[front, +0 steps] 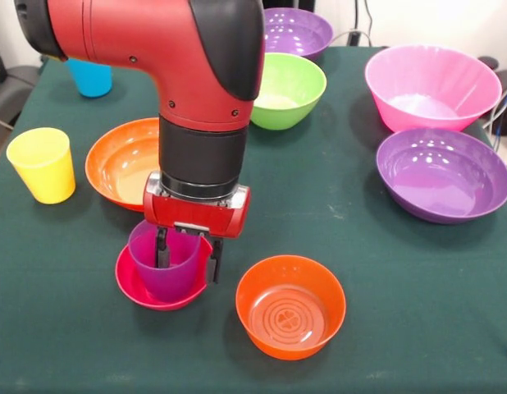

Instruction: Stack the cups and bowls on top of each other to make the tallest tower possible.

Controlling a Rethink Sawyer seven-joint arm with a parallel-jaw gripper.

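A purple cup stands upright inside the small red bowl at the front left, a two-piece tower. My gripper hangs straight over it, open: one finger reaches down inside the cup, the other sits outside its right wall. A small orange bowl rests just right of the stack. The wide orange bowl lies behind the gripper, partly hidden by the arm. A yellow cup stands at the left edge and a blue cup at the back left.
Lime green bowl and a purple bowl sit at the back centre. The big pink bowl and a second purple bowl sit on the right. Green cloth covers the table; cables lie off its right edge.
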